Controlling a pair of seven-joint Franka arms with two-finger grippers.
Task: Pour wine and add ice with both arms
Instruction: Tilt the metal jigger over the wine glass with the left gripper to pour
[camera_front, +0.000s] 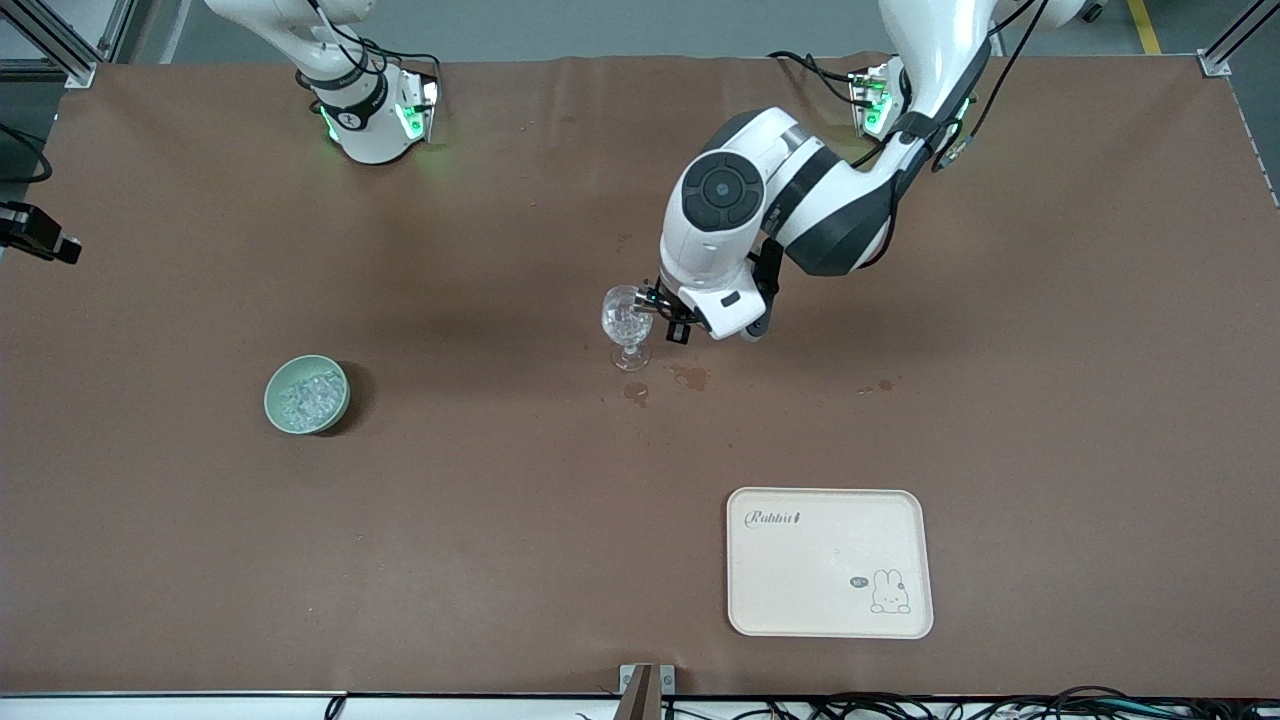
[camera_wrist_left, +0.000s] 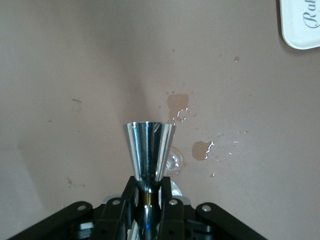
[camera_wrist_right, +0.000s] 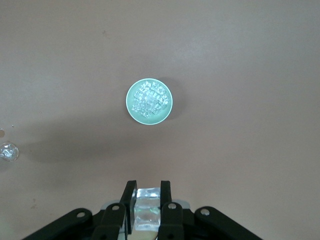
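My left gripper (camera_front: 662, 308) is shut on the waist of the silver jigger (camera_front: 650, 299). It holds the jigger tipped at the rim of the clear stemmed glass (camera_front: 627, 325) in the middle of the table. In the left wrist view the jigger (camera_wrist_left: 149, 150) points away from the gripper (camera_wrist_left: 148, 196), with the glass's foot (camera_wrist_left: 176, 161) under it. No wine can be made out. My right gripper (camera_wrist_right: 148, 192) is at the left edge of the front view. It is shut on an ice chunk (camera_wrist_right: 148, 202), high over the table near the pale green bowl (camera_wrist_right: 131, 112) of ice (camera_wrist_right: 149, 100).
The bowl (camera_front: 272, 400) with ice (camera_front: 310, 392) sits toward the right arm's end. Wet spill spots (camera_front: 690, 377) lie by the glass, nearer the front camera. A cream rabbit tray (camera_front: 829, 562) lies near the front edge, toward the left arm's end.
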